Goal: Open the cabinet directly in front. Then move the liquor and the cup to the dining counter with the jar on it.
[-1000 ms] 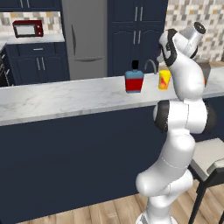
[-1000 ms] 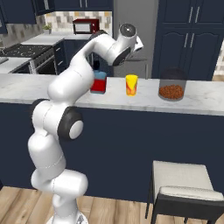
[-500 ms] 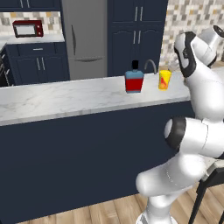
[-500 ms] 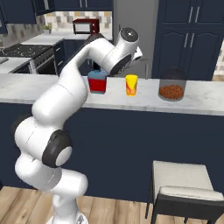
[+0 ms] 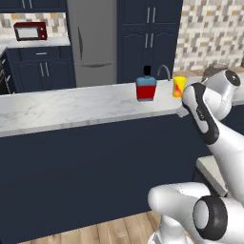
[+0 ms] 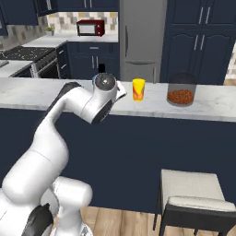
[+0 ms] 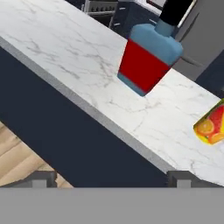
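We find our claw (image 7: 109,177) spread apart and empty, the liquor (image 7: 148,59) and cup (image 7: 212,124) already standing beyond it on the dining counter (image 7: 65,65).

Bench (image 5: 71,107) marble wide open left of the liquor (image 5: 146,87). Liquor and cup (image 5: 179,87) stand near each other about midway between the near and far edges, narrow gap between them. Jar (image 6: 181,89) sits apart from the cup on its other side, clear strip between. Stool (image 6: 196,199) blocks the floor below the jar end.
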Robot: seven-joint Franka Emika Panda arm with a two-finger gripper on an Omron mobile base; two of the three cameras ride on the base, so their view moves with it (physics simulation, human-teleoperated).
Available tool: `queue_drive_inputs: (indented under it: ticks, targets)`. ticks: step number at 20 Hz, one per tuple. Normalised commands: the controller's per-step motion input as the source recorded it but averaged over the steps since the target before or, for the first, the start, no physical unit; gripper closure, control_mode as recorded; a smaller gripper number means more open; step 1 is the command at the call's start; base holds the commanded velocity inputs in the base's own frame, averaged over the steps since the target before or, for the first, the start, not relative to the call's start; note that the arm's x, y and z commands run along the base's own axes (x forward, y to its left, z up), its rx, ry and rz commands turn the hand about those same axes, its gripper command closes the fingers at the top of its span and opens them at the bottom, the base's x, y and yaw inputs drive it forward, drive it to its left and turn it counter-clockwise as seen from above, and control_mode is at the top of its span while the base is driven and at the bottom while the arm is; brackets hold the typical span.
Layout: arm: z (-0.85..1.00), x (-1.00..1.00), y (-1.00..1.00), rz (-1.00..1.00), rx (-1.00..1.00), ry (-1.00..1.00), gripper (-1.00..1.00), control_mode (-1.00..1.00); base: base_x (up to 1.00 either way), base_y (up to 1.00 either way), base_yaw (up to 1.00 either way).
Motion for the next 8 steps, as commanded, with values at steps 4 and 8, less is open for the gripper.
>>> queue_drive_inputs:
  ticks: [4,8]
  targets:
    - [-1.00,-1.00,0.25,0.00,-0.04,-0.39,-1.00,-1.00,0.00,0.00,0.00]
    - [-0.38,-0.44,-0.01,-0.01,0.03,-0.11,-1.00,-1.00,0.00,0.00,0.00]
